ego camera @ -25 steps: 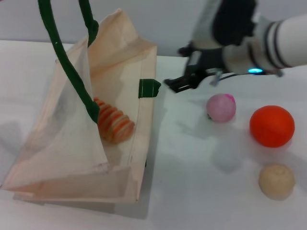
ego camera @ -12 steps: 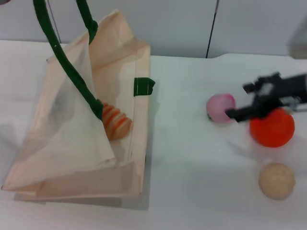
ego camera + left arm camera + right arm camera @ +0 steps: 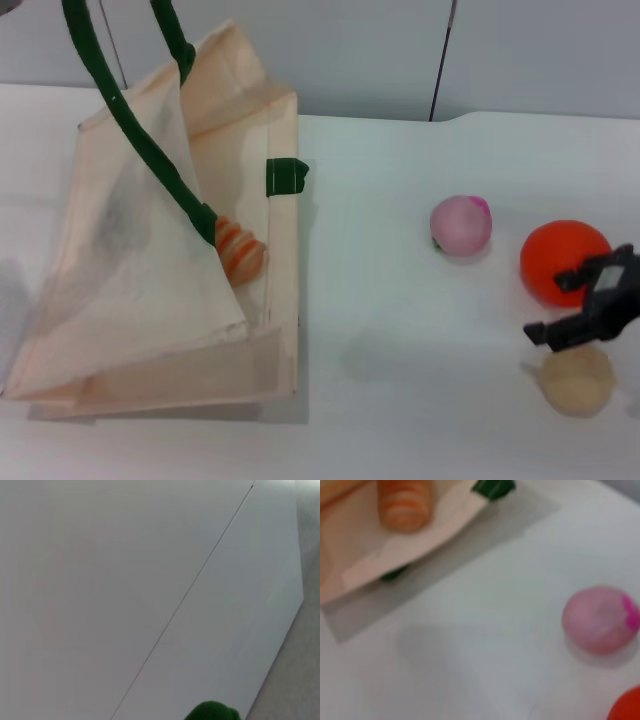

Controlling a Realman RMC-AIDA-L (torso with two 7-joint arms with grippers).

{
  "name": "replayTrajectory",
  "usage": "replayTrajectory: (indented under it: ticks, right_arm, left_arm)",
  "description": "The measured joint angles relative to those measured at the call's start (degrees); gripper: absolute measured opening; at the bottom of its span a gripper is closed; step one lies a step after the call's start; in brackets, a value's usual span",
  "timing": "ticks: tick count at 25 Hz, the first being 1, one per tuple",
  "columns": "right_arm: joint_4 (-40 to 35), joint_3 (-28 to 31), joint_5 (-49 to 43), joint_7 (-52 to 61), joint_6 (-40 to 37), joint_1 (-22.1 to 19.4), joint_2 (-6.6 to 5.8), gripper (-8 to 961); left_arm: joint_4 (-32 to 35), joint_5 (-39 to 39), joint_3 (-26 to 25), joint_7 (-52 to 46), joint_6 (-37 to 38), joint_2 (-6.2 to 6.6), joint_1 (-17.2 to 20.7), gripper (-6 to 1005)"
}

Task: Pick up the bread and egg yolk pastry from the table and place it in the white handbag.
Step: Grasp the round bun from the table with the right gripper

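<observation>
1. Head view: the egg yolk pastry point(image 3: 577, 380) lies on the table point(image 3: 400, 330) at about 4 o'clock, a round ball with no long axis.
2. The right gripper point(image 3: 580, 318) hovers just above it at its 12 o'clock, fingers apart and empty; it is the nearer arm.
3. The bread point(image 3: 240, 250) already lies in the white handbag point(image 3: 150, 290).
4. The left gripper is out of view, near a green handle point(image 3: 130, 110).

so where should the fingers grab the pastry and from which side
Grip the pastry across its widest middle, coming straight down from above. It is a plain round ball on the table, with the orange ball close behind, but a top approach stays clear. The right gripper hovers just above it.
</observation>
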Motion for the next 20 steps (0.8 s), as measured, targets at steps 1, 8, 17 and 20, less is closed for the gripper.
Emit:
replayTrajectory:
  ticks: [1, 8, 17, 20]
  right_arm:
    - [0.33, -0.08, -0.16, -0.39, 0.53, -0.01, 0.04, 897]
    - [4.09, 0.2, -1.11, -1.41, 1.53, 0.35, -0.05, 897]
    - [7.75, 1.17, -5.75, -1.15, 1.12, 1.87, -0.05, 898]
    - [8.86, 2.22, -7.75, -1.12, 1.1, 2.42, -0.04, 898]
  left_arm:
    - [0.0, 0.0, 0.0, 0.0, 0.11, 0.0, 0.04, 120]
    - [0.0, 0.16, 0.0, 0.0, 0.19, 0.0, 0.12, 120]
    - [0.0, 0.02, 0.0, 0.0, 0.2, 0.0, 0.2, 119]
    - [0.0, -0.05, 0.0, 0.0, 0.21, 0.0, 0.21, 119]
